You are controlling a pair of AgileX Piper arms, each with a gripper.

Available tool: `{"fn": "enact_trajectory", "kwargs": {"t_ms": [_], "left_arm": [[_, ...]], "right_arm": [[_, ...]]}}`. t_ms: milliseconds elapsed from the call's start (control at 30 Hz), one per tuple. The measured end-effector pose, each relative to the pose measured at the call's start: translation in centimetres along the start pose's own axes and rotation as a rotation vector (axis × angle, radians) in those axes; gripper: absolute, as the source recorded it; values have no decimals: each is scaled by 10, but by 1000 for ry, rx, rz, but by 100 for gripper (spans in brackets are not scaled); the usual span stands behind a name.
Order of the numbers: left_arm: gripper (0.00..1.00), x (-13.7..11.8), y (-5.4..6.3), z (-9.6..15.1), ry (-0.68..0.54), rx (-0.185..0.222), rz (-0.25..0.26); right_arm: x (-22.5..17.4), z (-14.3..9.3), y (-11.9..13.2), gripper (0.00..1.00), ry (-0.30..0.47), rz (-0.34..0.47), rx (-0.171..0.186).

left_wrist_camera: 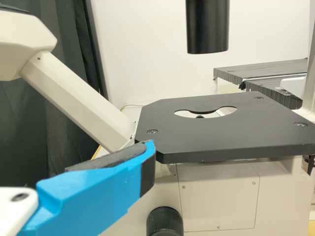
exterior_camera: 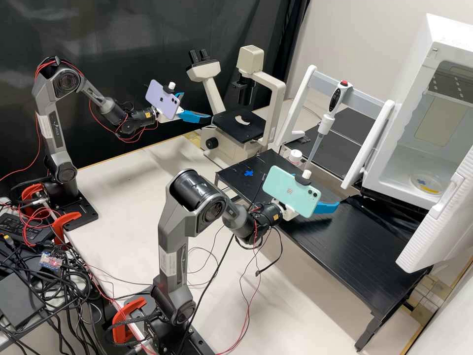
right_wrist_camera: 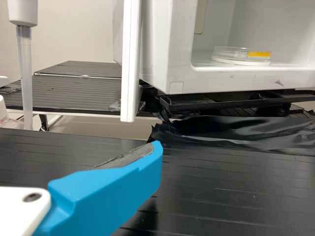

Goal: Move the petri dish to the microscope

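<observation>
The clear petri dish point(exterior_camera: 425, 184), with a yellow strip on its side, lies flat inside the white open-doored chamber; the right wrist view also shows the dish point(right_wrist_camera: 240, 56). My left gripper point(exterior_camera: 198, 106) is open beside the microscope point(exterior_camera: 270, 81), near the black stage point(exterior_camera: 231, 129). In its wrist view, one finger of the left gripper point(left_wrist_camera: 142, 153) is in front of the stage point(left_wrist_camera: 221, 135), which has a cut-out. My right gripper point(exterior_camera: 322, 193) stands open over the black raised bench, apart from the dish; its wrist view shows one finger of the right gripper point(right_wrist_camera: 150, 156).
The raised black bench point(exterior_camera: 340, 246) bears a blue cross mark point(exterior_camera: 249, 173). A pipette point(exterior_camera: 326, 121) hangs on a white stand near a small white-capped bottle point(exterior_camera: 295, 157). The chamber's open door point(exterior_camera: 438, 222) juts over the bench. Cables run below the right arm.
</observation>
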Motion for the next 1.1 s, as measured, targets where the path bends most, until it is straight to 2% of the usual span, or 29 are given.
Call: {"fn": "enact_trajectory", "kwargs": {"t_ms": [433,800,900,1100], "left_arm": [[100,0,0,0,0,0,0],[100,0,0,0,0,0,0],[100,0,0,0,0,0,0],[100,0,0,0,0,0,0]], "right_arm": [[0,3,3,100,-11,11,1],[-1,31,36,100,-65,94,106],[1,32,44,100,-63,124,122],[15,35,71,100,-64,199,120]]}}
